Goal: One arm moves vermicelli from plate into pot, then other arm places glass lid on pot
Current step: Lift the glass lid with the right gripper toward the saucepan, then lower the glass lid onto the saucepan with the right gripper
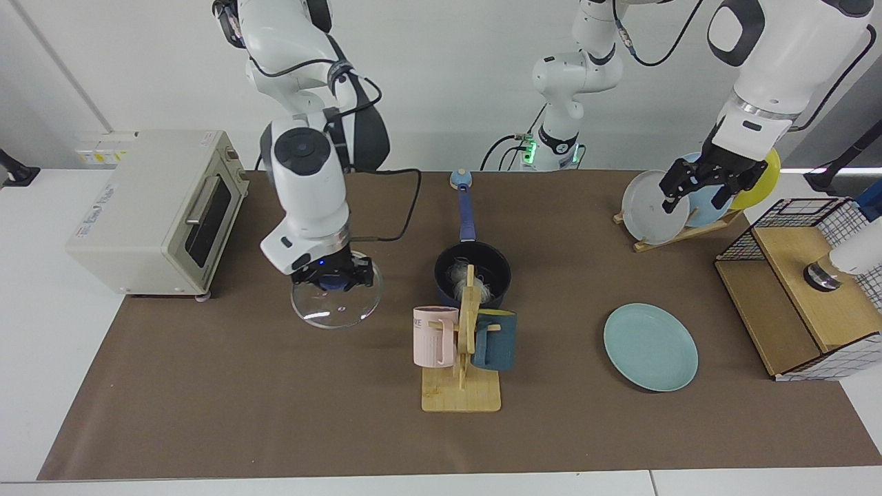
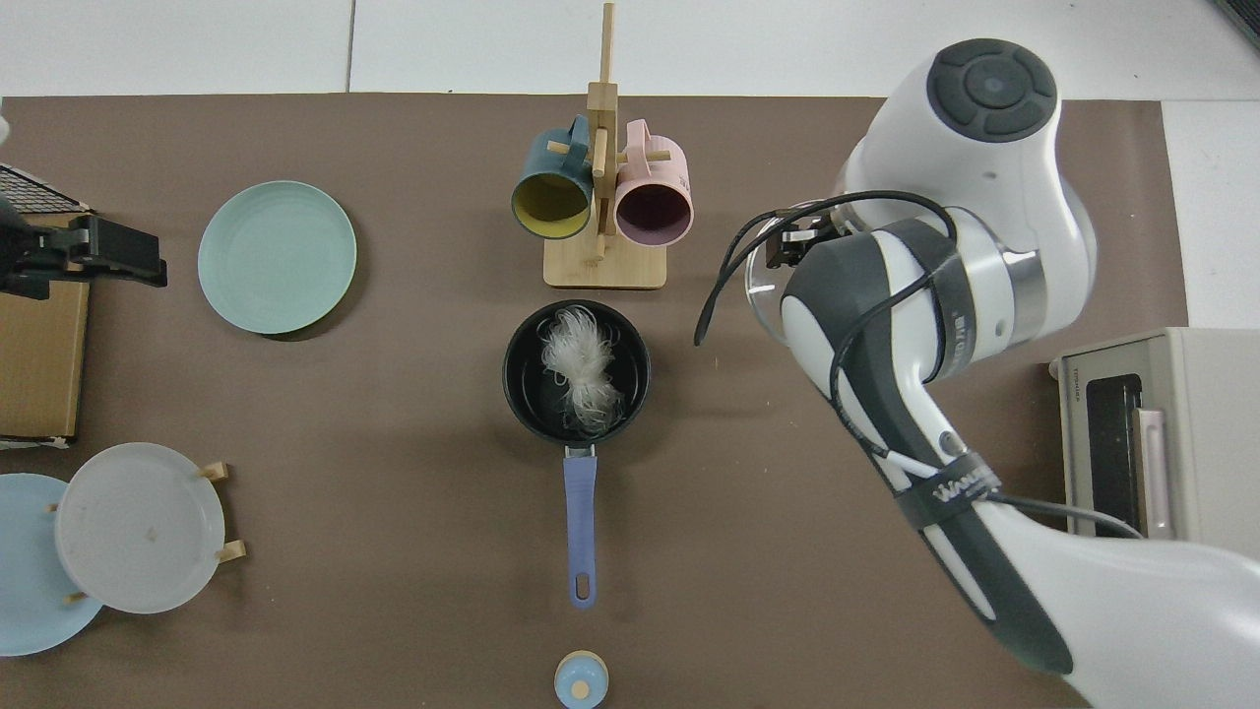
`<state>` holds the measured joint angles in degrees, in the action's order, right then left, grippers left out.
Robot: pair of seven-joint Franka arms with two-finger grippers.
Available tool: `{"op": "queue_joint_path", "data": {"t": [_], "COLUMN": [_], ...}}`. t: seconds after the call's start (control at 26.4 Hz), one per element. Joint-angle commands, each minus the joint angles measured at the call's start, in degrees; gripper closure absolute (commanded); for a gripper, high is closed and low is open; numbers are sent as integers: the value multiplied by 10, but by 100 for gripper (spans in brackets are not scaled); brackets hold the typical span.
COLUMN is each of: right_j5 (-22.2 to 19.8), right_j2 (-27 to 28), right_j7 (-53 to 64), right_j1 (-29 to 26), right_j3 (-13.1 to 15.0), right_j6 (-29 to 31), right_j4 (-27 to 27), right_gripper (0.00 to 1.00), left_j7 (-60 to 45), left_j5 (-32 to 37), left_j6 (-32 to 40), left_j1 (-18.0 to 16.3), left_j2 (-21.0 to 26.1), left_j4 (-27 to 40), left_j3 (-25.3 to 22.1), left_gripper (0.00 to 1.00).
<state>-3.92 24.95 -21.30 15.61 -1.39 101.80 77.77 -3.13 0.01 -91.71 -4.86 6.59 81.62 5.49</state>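
In the facing view, the right gripper (image 1: pixel 333 277) is clamped on the blue knob of the round clear glass lid (image 1: pixel 335 308), which hangs roughly level beneath it, clear of the brown table mat (image 1: pixel 227 406). The lid is between the cream toaster oven (image 1: pixel 155 210) and the small dark navy saucepan (image 1: pixel 473 272), nearer the pan but well short of it. The pan stands mid-table with its long blue handle pointing toward the arm bases, and the bundle of thin white vermicelli (image 1: pixel 457 275) lies inside it, partly hidden by the wooden mug rack (image 1: pixel 463 358) carrying a pink mug (image 1: pixel 434 336) and a dark teal mug (image 1: pixel 495 339). The round pale teal plate (image 1: pixel 650 346) lies bare on the mat. The left gripper (image 1: pixel 701 183) waits raised in front of the grey-white plate (image 1: pixel 650 207) standing in its rack, its fingers spread with nothing between them.

In the top view, the vermicelli (image 2: pixel 584 369) sits across the black inside of the saucepan (image 2: pixel 523 389), and the pale teal plate (image 2: pixel 277 257) is well apart from it. The right arm covers most of the glass lid (image 2: pixel 760 288); only an arc of its rim shows. The left gripper (image 2: pixel 94 258) is at the frame edge beside the wooden box (image 2: pixel 37 364).
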Motion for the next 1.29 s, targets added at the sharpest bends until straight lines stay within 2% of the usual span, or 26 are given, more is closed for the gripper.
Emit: {"op": "queue_joint_path", "data": {"t": [0.0, 0.23, 0.53, 1.02, 1.25], "right_j5": [-4, -2, 5, 0, 0], "right_j2": [-25, -30, -9, 93, 105], "right_j7": [-86, -174, -209, -297, -304], "right_j1": [53, 105, 157, 206, 214], "right_j3": [1, -4, -3, 1, 2], "right_j6": [-31, -32, -21, -20, -20], "right_j4": [15, 18, 12, -82, -95], "right_gripper": [100, 100, 100, 100, 100], "left_j7": [27, 23, 20, 20, 20], "left_j5": [-14, -4, -5, -5, -5], "left_j6": [17, 11, 17, 17, 17], "left_j1": [-2, -1, 4, 2, 2], "left_j2": [-23, -25, -25, -25, -25], "left_j4": [28, 25, 25, 25, 25], "left_j3": [-6, -6, -2, 1, 1], "left_gripper": [0, 0, 0, 0, 0]}}
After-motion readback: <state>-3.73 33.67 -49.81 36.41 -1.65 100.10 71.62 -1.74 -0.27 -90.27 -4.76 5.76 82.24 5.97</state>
